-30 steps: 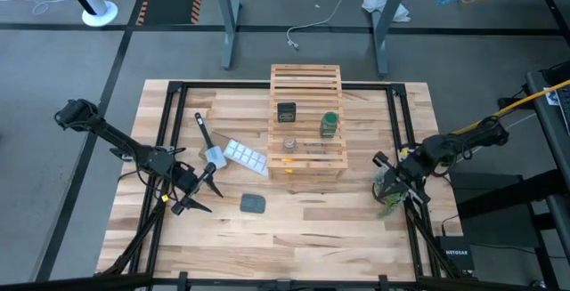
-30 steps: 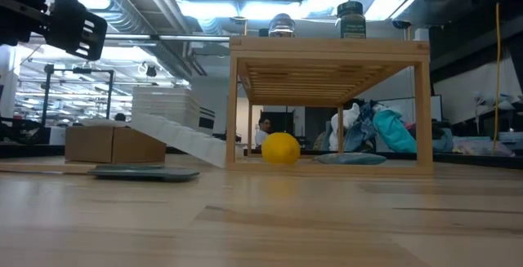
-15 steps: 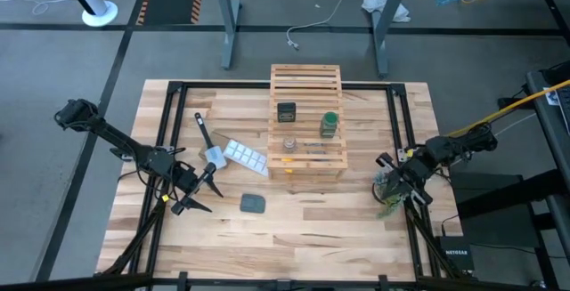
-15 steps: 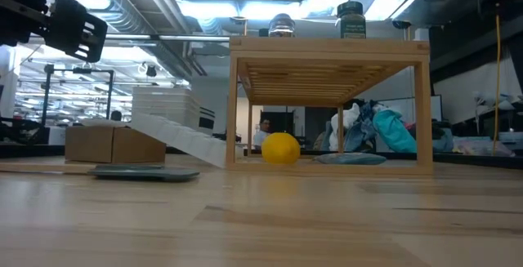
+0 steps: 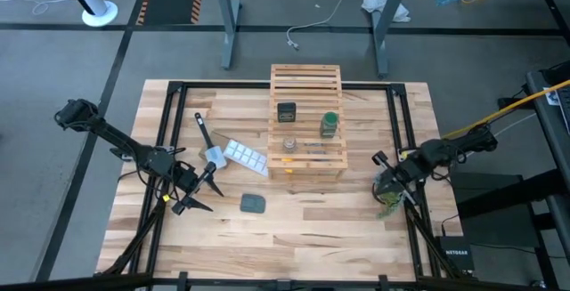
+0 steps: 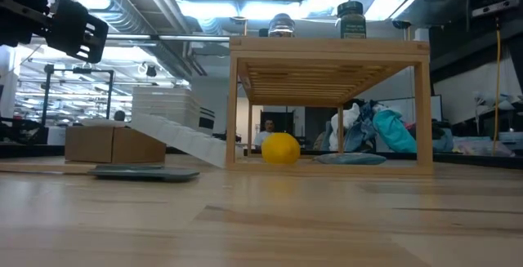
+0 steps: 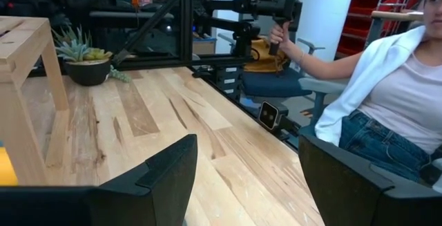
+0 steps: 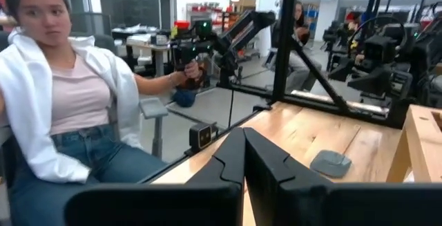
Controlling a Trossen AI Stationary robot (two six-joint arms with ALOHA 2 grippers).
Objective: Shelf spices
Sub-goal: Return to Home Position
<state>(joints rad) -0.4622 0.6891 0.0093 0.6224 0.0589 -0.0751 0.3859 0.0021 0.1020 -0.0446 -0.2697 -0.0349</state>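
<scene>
— Where do the spices stand?

— You have all three on top of the shelf (image 5: 307,77), the pale wooden rack of slats. The dark boxy jar (image 5: 286,111) with its black top sits on the shelf's left half, about midway back. The green jar (image 5: 329,124) with the green lid stands on the right half, slightly nearer the front. The tiny clear jar (image 5: 289,143), brownish inside, is at the front left. From table height you see the clear and green ones upright on the top board, and a lemon (image 6: 280,148) lying underneath the shelf.

— And the grippers?

— Your left gripper (image 7: 246,139) hangs off the shelf's front-left corner, beyond the white ice-cube tray (image 5: 243,156), its fingers spread wide around nothing. Your right gripper (image 8: 243,133) sits off the front-right corner, well apart from the shelf, fingers pressed together and empty.
</scene>
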